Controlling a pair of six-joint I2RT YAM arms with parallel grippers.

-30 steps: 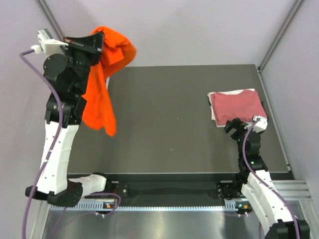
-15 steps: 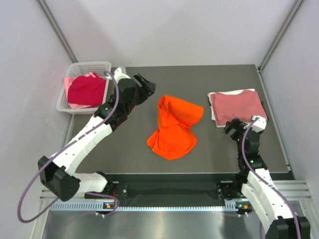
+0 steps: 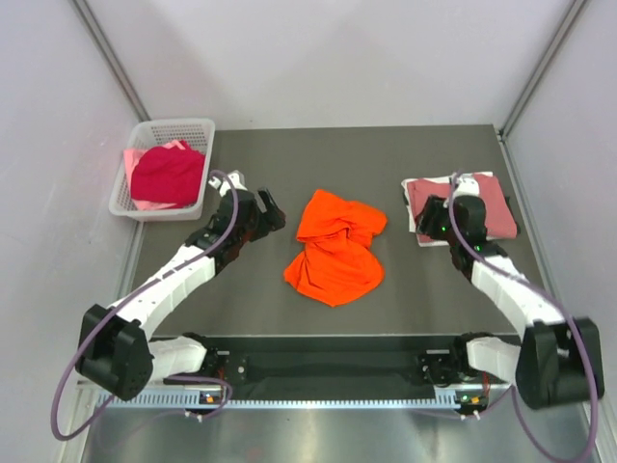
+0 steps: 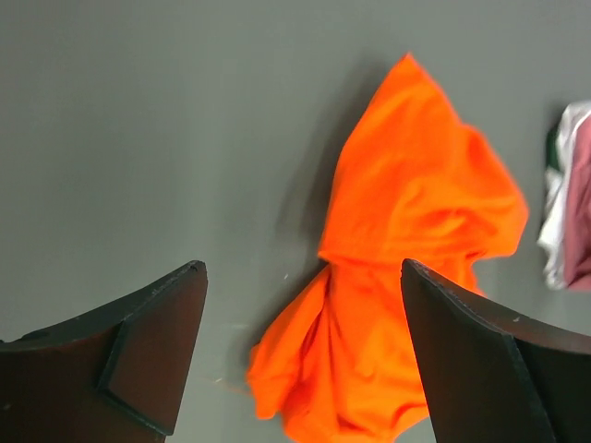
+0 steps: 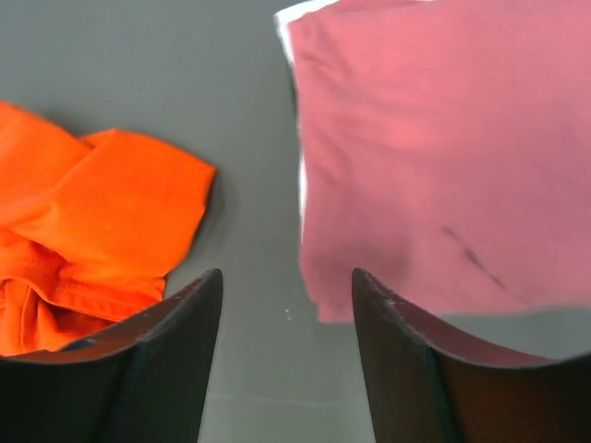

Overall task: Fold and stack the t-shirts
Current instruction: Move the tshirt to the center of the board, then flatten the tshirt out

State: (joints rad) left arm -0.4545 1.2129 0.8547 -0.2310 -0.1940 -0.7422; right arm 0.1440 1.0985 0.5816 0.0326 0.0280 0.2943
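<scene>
A bright orange t-shirt (image 3: 337, 249) lies crumpled in the middle of the dark table, held by neither gripper. My left gripper (image 3: 271, 209) hovers just left of it, open and empty; in the left wrist view the orange t-shirt (image 4: 406, 277) lies beyond the gripper (image 4: 302, 266). A folded dusty rose t-shirt (image 3: 496, 207) rests at the right on a white t-shirt (image 3: 413, 220). My right gripper (image 3: 434, 218) is at that stack's left edge. In the right wrist view the gripper (image 5: 286, 273) is open over bare table, between the rose t-shirt (image 5: 434, 157) and the orange t-shirt (image 5: 92, 231).
A white lattice basket (image 3: 154, 128) stands at the back left, on the table's corner. It holds a crimson shirt (image 3: 167, 174) on a pale pink one (image 3: 145, 203). Grey walls close in on both sides.
My left arm swung down from high at the left, let go of the orange t-shirt onto the table and opened. The right arm reached forward to the stack's left edge and its jaws narrowed.
</scene>
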